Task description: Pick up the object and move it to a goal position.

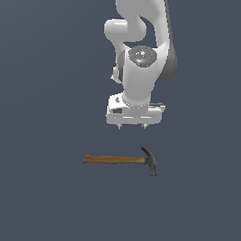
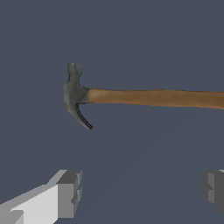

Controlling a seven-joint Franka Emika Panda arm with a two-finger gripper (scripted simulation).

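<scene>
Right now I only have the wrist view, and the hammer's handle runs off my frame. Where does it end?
Observer: The exterior view shows the whole hammer. Its handle's free end points to the exterior view's left, its head to the right.
Operator: Are the jaws touching it?
Observer: No. The gripper hangs above it, jaws open, with a clear gap.
Operator: Above which part?
Observer: In that view it lines up with the handle's half nearer the head.
</scene>
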